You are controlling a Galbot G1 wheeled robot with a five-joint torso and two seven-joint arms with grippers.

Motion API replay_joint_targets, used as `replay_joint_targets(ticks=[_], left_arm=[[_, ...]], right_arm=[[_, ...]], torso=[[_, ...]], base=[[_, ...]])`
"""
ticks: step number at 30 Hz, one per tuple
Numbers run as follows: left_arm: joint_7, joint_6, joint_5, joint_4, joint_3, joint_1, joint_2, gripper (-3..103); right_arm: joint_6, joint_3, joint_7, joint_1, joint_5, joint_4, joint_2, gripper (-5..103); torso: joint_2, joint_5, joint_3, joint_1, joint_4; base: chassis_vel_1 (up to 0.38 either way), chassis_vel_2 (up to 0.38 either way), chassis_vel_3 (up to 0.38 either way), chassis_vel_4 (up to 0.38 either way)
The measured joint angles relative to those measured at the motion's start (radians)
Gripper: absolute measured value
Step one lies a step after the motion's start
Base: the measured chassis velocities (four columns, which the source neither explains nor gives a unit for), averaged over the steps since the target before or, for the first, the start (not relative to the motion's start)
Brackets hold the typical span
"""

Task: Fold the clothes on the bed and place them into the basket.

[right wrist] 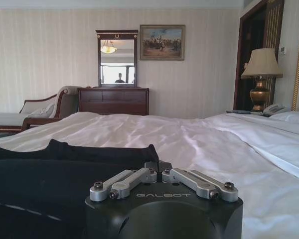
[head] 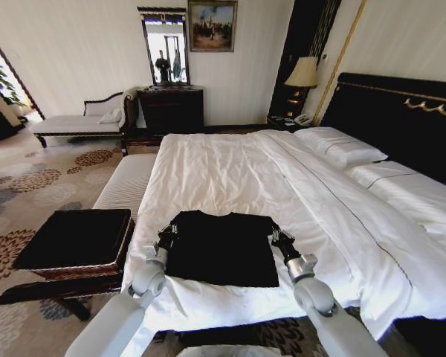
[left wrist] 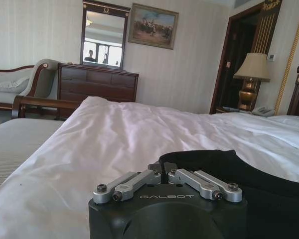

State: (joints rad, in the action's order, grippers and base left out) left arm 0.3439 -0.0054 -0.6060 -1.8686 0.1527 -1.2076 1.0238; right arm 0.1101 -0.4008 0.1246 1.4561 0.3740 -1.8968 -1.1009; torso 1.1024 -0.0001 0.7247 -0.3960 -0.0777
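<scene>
My left gripper (head: 166, 236) at 9 o'clock and right gripper (head: 280, 239) at 3 o'clock are each pinched together on a side edge of the T-shirt (head: 221, 249), held up over the bed (head: 230, 167). Risk: thin cloth slips out mid-fold, skewing it. Basket (head: 74, 239) sits off at 9 o'clock.

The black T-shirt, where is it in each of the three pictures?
Head view: the black T-shirt is held stretched above the white bed, between the left gripper and right gripper.
Left wrist view: it is the dark cloth just beyond the gripper.
Right wrist view: it lies beside and just beyond the gripper.
Shared landmark: the mirror above the dresser.
</scene>
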Motion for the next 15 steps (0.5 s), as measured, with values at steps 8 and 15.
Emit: replay_joint_targets(ticks=[8,15], left_arm=[[-0.015,-0.026,0.088,0.004,0.012,-0.155,0.020,1],[-0.016,-0.027,0.109,0.021,-0.003,-0.154,0.016,18]], right_arm=[[0.038,-0.005,-0.018,0.059,-0.024,0.024,-0.035,0],[0.066,-0.006,-0.027,0.108,-0.071,0.035,-0.073,0]], torso=[[0.000,-0.0002,0.000,0.000,0.0002],[0.000,0.0000,0.000,0.000,-0.0003]], base=[[0.000,0.000,0.000,0.000],[0.000,0.000,0.000,0.000]])
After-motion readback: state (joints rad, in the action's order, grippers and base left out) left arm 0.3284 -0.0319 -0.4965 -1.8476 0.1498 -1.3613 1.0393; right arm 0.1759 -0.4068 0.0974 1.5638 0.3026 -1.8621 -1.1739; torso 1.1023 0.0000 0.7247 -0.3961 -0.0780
